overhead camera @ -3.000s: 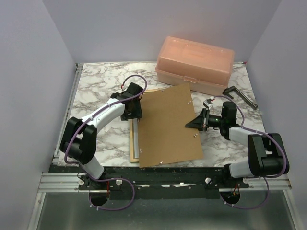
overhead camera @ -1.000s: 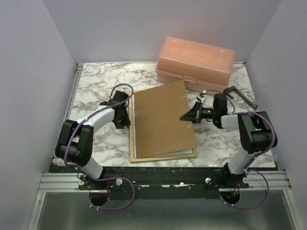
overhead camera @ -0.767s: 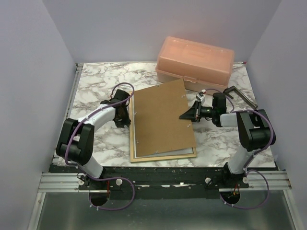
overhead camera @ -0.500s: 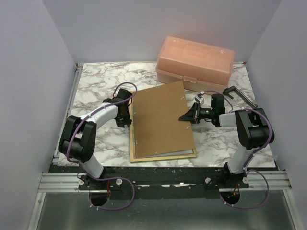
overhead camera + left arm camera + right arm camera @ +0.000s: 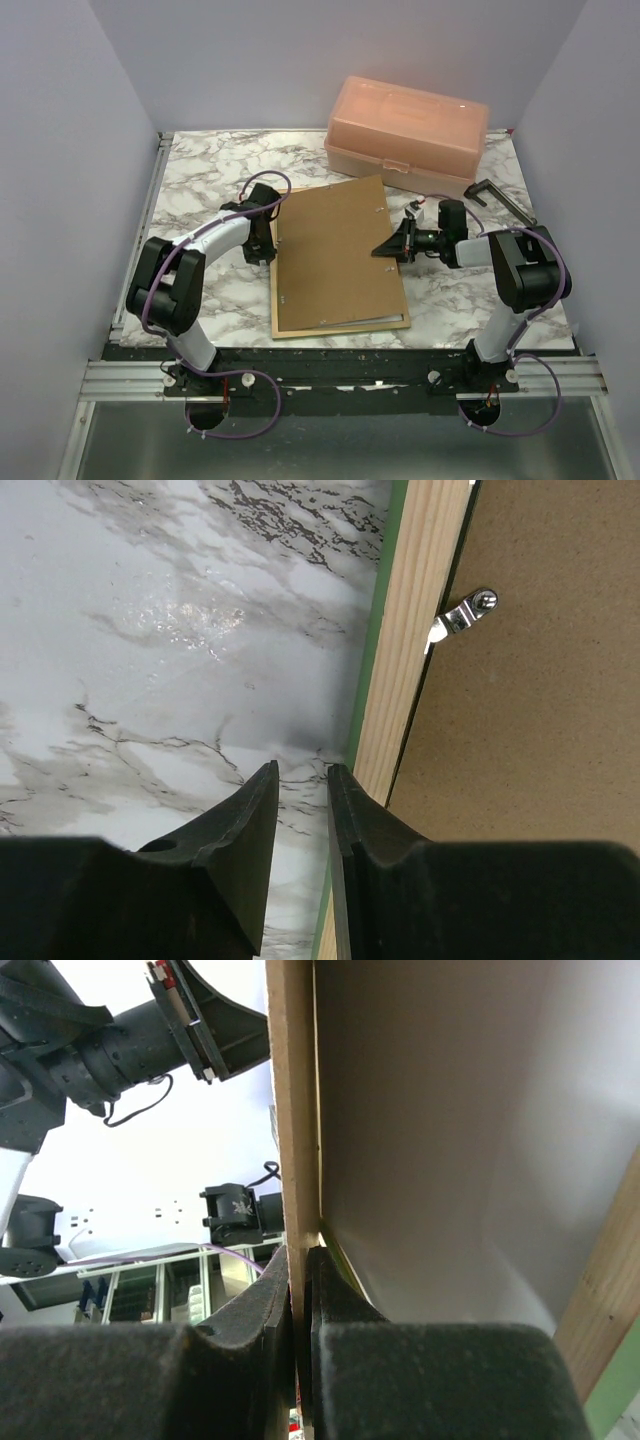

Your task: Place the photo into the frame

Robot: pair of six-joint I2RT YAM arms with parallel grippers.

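The frame (image 5: 276, 300) lies flat with its pale wood back up, and its green edge (image 5: 366, 680) shows in the left wrist view. The brown backing panel (image 5: 335, 250) rests on it, slightly askew. My right gripper (image 5: 392, 247) is shut on the panel's right edge (image 5: 292, 1110), holding that side a little raised. Under the panel a plain white sheet (image 5: 450, 1160), the photo's reverse, lies in the frame; a strip (image 5: 352, 321) shows at the near end. My left gripper (image 5: 268, 240) sits at the frame's left rail, jaws narrowly open (image 5: 302, 768) over marble, holding nothing.
A peach plastic box (image 5: 405, 135) stands at the back right. A black angled tool (image 5: 502, 201) lies behind the right arm. A small metal clip (image 5: 460, 615) sits on the panel near the frame rail. The marble tabletop (image 5: 200, 180) is walled on three sides.
The right gripper has swung the backing panel round so it lines up more closely with the frame. The left gripper has crept a little farther along the frame's left rail.
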